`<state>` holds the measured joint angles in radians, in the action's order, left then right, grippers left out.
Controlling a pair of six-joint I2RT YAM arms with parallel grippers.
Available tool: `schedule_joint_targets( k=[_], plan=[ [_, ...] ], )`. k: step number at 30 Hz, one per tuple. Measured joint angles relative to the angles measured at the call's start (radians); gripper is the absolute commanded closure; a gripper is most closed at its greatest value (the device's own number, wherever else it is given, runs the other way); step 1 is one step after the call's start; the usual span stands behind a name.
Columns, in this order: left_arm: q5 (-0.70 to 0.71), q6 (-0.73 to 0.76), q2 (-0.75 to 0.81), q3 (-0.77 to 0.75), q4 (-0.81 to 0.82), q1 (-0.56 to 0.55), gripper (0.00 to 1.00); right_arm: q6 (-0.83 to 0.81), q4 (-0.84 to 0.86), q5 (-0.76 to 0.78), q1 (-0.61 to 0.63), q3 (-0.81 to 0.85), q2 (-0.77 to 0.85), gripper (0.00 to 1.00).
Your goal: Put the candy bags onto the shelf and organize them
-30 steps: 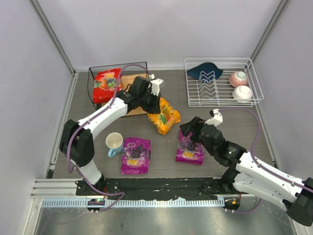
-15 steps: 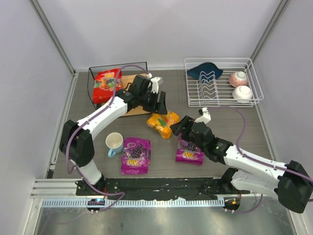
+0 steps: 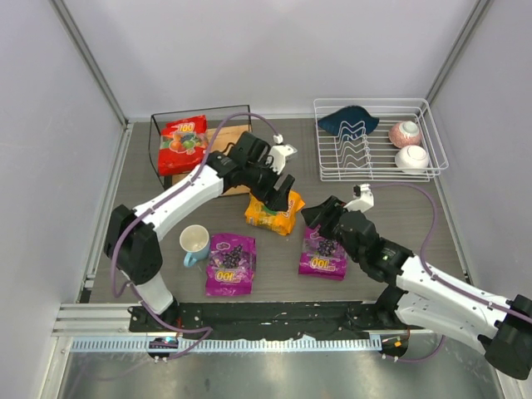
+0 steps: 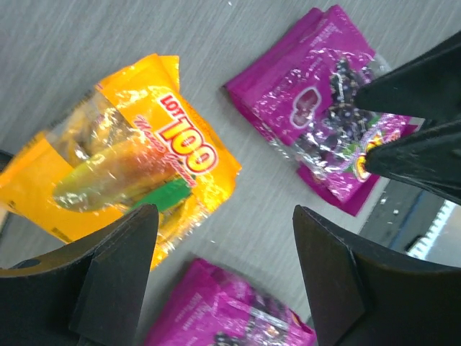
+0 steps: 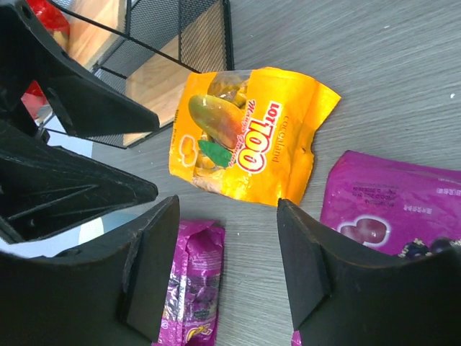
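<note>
Left gripper (image 4: 223, 216): wide open, empty, above orange bag (image 4: 130, 173), mid-worktop.
Right gripper (image 5: 227, 207): open, empty.
Tip: pinch the bag's edge squarely.

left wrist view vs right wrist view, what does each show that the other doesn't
Only the left wrist: a shiny strip beyond one purple bag. Only the right wrist: the shelf and a sliver of the red bag. Both: the orange bag lying flat, that purple bag and the other purple bag, plus the left tool and right tool, both open and empty.
</note>
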<state>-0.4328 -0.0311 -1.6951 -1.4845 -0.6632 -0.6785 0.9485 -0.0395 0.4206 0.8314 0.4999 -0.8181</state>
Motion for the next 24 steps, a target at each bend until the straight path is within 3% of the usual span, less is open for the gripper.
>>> schedule_joint_targets(
  k=[5,15,24],
  plan=[
    [0.001,0.161,-0.087,-0.039,0.005,0.002,0.21,0.001,-0.015,-0.001,0.000,-0.011,0.003,0.40],
    [0.008,0.462,-0.215,-0.040,0.033,0.002,0.20,-0.005,-0.025,-0.004,0.000,-0.052,0.087,0.30],
    [0.055,0.560,-0.255,-0.038,0.089,0.002,0.21,-0.011,-0.031,-0.003,0.000,-0.054,0.094,0.30]
  ],
)
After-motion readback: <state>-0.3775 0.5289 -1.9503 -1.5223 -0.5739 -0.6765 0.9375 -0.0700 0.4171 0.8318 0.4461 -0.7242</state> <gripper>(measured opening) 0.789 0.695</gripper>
